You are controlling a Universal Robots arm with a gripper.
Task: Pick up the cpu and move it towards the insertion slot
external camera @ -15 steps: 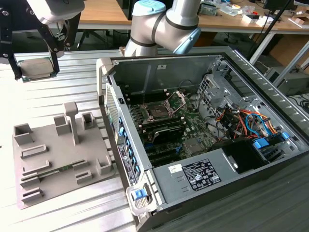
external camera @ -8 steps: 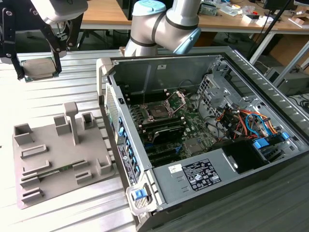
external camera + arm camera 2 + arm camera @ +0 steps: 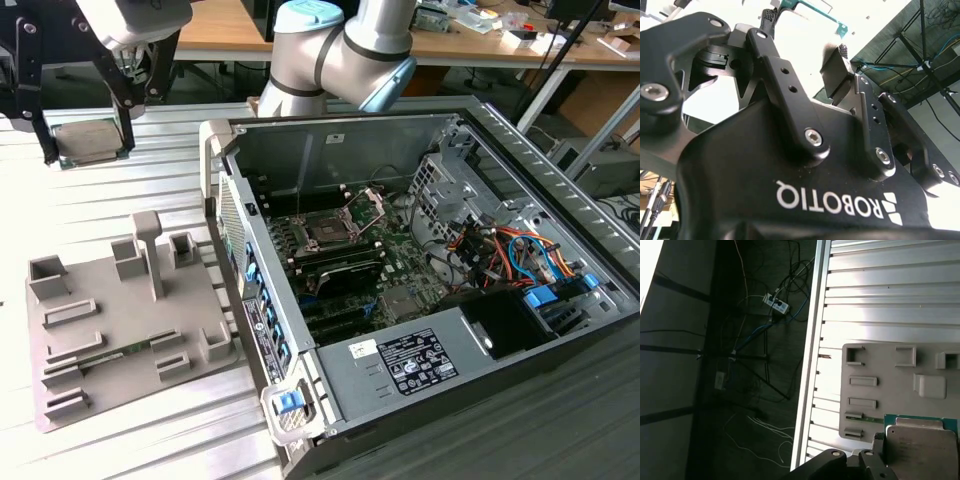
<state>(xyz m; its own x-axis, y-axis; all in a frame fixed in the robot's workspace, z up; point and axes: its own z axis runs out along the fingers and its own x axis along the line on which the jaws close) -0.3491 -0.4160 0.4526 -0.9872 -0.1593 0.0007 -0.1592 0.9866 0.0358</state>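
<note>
Exterior view, tool (image 3: 88, 138) gripping cpu (image 3: 90, 148), case wall (image 3: 235, 215) before insertion slot (image 3: 325, 232)

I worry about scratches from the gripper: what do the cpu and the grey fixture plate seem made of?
The cpu: silvery metal lid with a dull sheen, over a green board edge. The grey fixture plate: matte, uniformly grey with no glints, probably plastic, though the look leaves it open.
</note>
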